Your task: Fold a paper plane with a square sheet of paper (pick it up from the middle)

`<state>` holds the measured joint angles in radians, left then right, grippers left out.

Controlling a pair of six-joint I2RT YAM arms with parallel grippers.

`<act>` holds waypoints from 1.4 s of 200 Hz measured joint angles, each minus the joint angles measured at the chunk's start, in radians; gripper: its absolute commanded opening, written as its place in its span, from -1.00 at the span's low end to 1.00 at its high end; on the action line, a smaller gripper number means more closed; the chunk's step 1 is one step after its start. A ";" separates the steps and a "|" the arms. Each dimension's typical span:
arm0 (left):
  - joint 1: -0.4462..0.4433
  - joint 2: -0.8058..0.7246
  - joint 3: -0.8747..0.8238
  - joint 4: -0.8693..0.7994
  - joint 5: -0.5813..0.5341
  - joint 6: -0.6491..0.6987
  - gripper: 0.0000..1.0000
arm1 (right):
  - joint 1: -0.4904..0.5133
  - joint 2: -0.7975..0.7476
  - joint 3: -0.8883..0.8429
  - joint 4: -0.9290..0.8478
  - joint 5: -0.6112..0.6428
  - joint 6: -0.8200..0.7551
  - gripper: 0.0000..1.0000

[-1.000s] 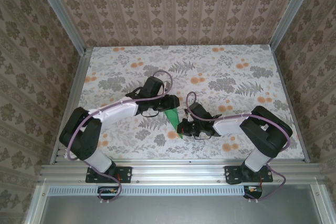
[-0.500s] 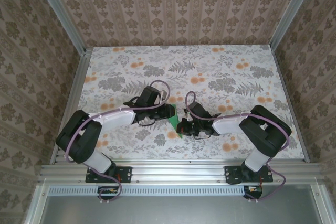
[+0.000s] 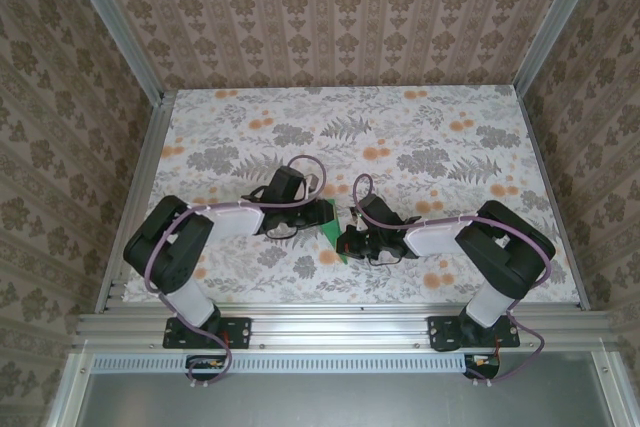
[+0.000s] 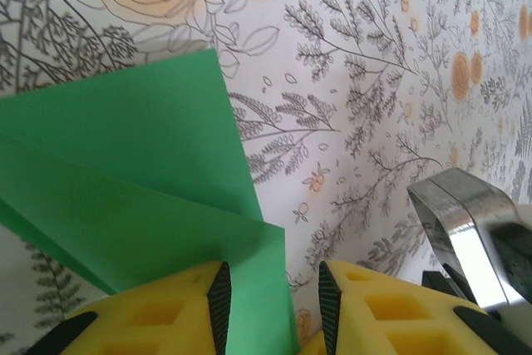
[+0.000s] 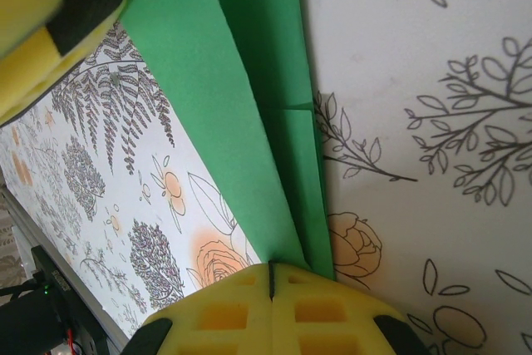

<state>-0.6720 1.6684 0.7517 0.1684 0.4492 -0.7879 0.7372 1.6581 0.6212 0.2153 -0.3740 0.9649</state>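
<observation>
The bright-green sheet of paper (image 3: 329, 224) is creased into a long folded shape and lies low over the table between both grippers. My right gripper (image 3: 349, 243) is shut on its near end; in the right wrist view the folded layers (image 5: 249, 81) run straight out of the closed yellow fingertips (image 5: 270, 270). My left gripper (image 3: 317, 215) is at the far end of the sheet. Its jaws (image 4: 273, 287) stand apart, with a flap of the paper (image 4: 141, 180) lying between them, against the left finger (image 4: 218, 301).
The floral tablecloth (image 3: 420, 137) covers the table, with open room behind and to both sides. Aluminium rails (image 3: 330, 325) edge the front. A shiny metal part (image 4: 470, 230) of the other arm sits close at the right of the left wrist view. A yellow finger (image 5: 46, 14) of the left gripper shows top left.
My left arm has drawn back toward the near side and lowered onto the paper, and its jaws have narrowed. The right gripper has kept still, shut on the paper.
</observation>
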 measured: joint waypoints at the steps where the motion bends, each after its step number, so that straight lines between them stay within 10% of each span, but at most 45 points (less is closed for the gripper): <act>1: 0.000 0.000 0.000 0.001 0.000 0.000 -0.28 | 0.000 0.000 0.000 0.000 0.000 0.000 -0.91; 280: 0.288 0.156 0.121 0.019 0.183 0.142 -0.17 | 0.000 0.000 -0.015 0.023 -0.011 0.000 -0.92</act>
<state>-0.3843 1.8244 0.8722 0.1871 0.6323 -0.6464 0.7372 1.6581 0.6060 0.2386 -0.3855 0.9649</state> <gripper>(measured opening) 0.408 0.045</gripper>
